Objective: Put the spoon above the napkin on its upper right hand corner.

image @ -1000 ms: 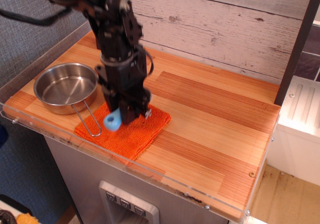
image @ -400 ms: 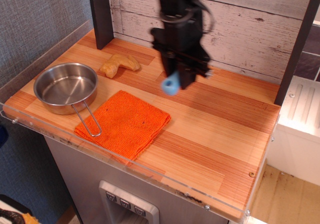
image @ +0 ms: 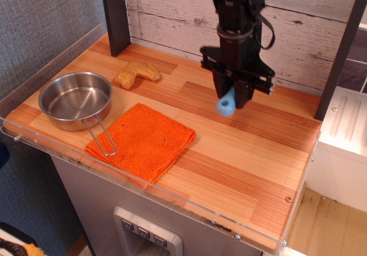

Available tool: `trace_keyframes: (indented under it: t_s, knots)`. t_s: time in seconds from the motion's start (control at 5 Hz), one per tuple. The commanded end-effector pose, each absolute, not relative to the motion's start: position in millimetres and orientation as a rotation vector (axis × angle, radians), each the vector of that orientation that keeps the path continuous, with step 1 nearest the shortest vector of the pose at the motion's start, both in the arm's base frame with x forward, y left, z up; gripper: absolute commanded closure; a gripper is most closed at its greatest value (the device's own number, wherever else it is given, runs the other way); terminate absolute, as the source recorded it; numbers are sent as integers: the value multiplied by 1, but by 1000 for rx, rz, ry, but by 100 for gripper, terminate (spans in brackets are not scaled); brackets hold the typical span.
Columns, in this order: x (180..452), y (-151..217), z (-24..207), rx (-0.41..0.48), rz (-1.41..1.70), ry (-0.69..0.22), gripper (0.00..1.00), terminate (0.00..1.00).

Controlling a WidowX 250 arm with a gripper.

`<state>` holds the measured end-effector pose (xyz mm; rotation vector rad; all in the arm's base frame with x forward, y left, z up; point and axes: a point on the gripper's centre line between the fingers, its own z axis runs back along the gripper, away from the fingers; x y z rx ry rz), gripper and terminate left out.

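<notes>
Observation.image shows the pincer (image: 234, 98) closed on the spoon (image: 226, 105), of which only the light-blue handle end with its hole shows below the dark fingers; the metal bowl is hidden inside the grip. The spoon hangs in the air over bare wood, to the right of and beyond the orange napkin (image: 143, 142), whose far right corner points toward it. To do this step well, the arm should likely bring the spoon down onto the tabletop (image: 252, 153) just past that corner, close to the cloth but off it, lowering until the handle nearly touches the wood before the fingers part, since a release from this height could let the round bowl roll or bounce. The handle hangs tilted, so the spoon will probably tip flat when freed; a low, slow release suits it. There is ample open room: the wood between the napkin's corner and the back wall (image: 298, 32) is bare. The steel pan (image: 76, 100) with its wire handle lying over the napkin's left edge and the tan lump (image: 136, 73) sit well to the left. The dark post (image: 340, 50) at the right and the tabletop's clear front lip (image: 172, 196) are far from the path.
</notes>
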<state>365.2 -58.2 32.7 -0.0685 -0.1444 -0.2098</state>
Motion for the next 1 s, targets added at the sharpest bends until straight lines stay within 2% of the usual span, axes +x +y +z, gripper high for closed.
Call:
trace_keyframes:
  t_s: [0.0, 0.2, 0.4, 0.6, 0.8]
  knots:
    - [374, -49, 33, -62, -189, -130, 0, 0]
    - [370, -40, 55, -62, -228, -162, 0, 0]
    - [357, -15, 89, -80, -254, -225, 0, 0]
    - [335, 12, 111, -28, -257, -236, 0, 0]
    - [316, 33, 114, -7, -242, -218, 0, 0]
